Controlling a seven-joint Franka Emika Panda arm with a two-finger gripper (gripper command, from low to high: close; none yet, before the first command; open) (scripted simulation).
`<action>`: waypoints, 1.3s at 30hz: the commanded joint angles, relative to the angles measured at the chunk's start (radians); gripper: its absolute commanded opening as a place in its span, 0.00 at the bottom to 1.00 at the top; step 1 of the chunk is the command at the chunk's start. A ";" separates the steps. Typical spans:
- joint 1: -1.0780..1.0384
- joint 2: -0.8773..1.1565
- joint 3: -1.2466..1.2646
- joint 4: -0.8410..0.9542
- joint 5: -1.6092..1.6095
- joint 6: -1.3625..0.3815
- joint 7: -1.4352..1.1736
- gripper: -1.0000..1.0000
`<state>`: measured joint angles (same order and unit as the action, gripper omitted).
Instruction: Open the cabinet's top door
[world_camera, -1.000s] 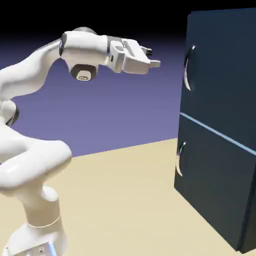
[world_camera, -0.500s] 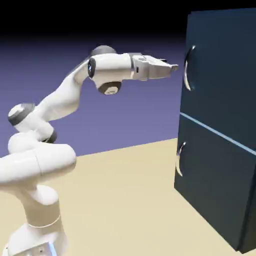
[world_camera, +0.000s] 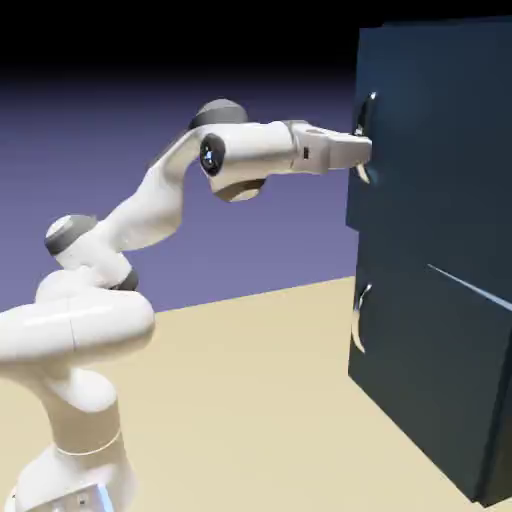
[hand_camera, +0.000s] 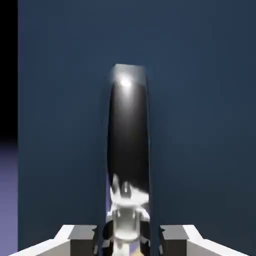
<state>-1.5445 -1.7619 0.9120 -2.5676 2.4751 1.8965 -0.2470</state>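
With our white, jointed robot arm (world_camera: 147, 215) stretched toward three o'clock in the exterior view, we hold the pincer (world_camera: 362, 152) clamped on the curved silver bar handle (world_camera: 364, 173) of the cabinet's top door. Our white base (world_camera: 78, 465) stands at about seven o'clock in that view, on the pale beige counter (world_camera: 250, 400). Above it, the arm's rounded lower section bulges toward four o'clock, and the grey-capped joint (world_camera: 70, 233) sits at nine o'clock. From there the forearm climbs toward two o'clock to the wrist, which is held high, and the hand reaches out nearly level, tipped only slightly toward four o'clock.

We see the top door, a large flat navy-blue panel (world_camera: 440, 130), from about one to three o'clock. It stands slightly ajar, its handle-side edge jutting past the lower navy-blue door (world_camera: 430, 370) and hiding part of the pale seam (world_camera: 470, 285). The lower door's smaller curved silver handle (world_camera: 359, 320) is near four o'clock.

In the hand view, the gripped handle runs upright from the centre to six o'clock, with our grey fingertips (hand_camera: 84, 240) at five and seven o'clock.
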 joint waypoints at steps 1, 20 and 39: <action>0.006 0.007 -0.016 -0.027 -0.001 -0.043 -0.020 0.00; -0.143 0.378 -0.361 -0.219 -0.289 -0.869 -0.402 0.00; -0.582 1.053 -0.282 0.199 -0.887 -1.450 -0.959 0.00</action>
<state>-2.1267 -0.7085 0.6307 -2.3690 1.5881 0.4457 -1.2061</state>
